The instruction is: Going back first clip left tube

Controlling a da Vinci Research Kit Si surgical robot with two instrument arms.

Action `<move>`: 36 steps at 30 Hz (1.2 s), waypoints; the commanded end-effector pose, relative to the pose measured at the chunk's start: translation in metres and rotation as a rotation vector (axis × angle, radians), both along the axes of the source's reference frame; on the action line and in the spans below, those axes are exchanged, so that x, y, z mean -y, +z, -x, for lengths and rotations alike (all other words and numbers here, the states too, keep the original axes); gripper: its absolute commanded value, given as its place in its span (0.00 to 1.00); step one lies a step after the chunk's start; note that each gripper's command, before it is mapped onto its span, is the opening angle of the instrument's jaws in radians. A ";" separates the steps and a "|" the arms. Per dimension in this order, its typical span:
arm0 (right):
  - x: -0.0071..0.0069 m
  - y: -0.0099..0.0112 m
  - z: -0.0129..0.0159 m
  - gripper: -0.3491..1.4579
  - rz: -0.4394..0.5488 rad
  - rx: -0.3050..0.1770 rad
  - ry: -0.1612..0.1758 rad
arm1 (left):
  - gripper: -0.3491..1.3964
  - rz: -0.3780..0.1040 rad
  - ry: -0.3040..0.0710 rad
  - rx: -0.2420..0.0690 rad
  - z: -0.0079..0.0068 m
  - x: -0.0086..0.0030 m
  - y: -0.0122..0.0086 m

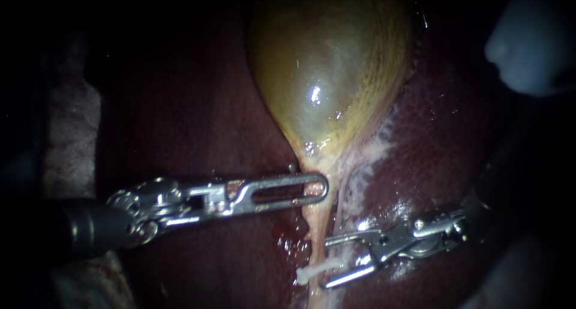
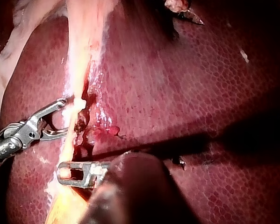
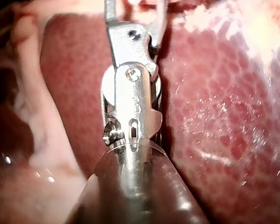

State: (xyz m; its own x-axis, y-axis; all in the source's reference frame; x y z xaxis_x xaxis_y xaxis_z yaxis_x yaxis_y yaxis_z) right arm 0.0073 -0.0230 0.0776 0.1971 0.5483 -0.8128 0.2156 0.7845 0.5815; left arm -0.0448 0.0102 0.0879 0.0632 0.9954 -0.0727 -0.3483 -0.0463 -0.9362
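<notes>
Left instrument (image 1: 321,189) clamped the gallbladder neck (image 1: 309,163), apparently tensioning the left tube (image 1: 317,237). At 5 o'clock, right instrument (image 1: 329,262) held jaws apart around the seated clip (image 1: 309,274), probably clear to withdraw.

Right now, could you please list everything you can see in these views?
gallbladder: one, yellow-green, upper centre of the endoscope view.
liver: one, dark red, around the gallbladder.
tube: pale, running down from the gallbladder's neck; count unclear.
clip: one, white, across the tube's lower part.
blurred object: one, pale blue-grey, upper right; cannot identify.
left instrument: one, metal, tip at the gallbladder's neck.
right instrument: one, metal, jaws open beside the clip.
</notes>
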 end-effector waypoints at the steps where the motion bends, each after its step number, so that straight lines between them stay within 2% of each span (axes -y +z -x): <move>1: -0.0007 0.0002 0.0000 0.48 0.029 -0.013 0.009 | 0.00 0.000 0.001 0.001 0.0000 0.0000 0.0000; 10: -0.0025 -0.0018 0.0028 0.48 0.120 -0.059 0.057 | 0.00 0.000 0.001 0.001 0.0000 0.0000 0.0000; 13: -0.0029 -0.0026 0.0040 0.48 0.130 -0.065 0.058 | 0.00 0.000 0.002 0.001 0.0000 0.0000 0.0000; 20: -0.0038 -0.0043 0.0068 0.48 0.173 -0.124 0.085 | 0.00 0.001 0.002 0.001 0.0001 0.0000 0.0002; 27: -0.0043 -0.0045 0.0085 0.48 0.186 -0.139 0.092 | 0.00 0.001 0.002 0.001 0.0001 0.0000 0.0003; 36: -0.0046 -0.0044 0.0089 0.49 0.193 -0.150 0.097 | 0.00 0.007 0.003 0.002 0.0000 0.0002 0.0014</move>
State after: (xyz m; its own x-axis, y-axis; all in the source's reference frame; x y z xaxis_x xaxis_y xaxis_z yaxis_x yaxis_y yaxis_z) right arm -0.0016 -0.0184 0.0732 0.0204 0.3909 -0.9202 0.2057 0.8991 0.3865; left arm -0.0447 0.0100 0.0893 0.0597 0.9951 -0.0786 -0.3469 -0.0532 -0.9364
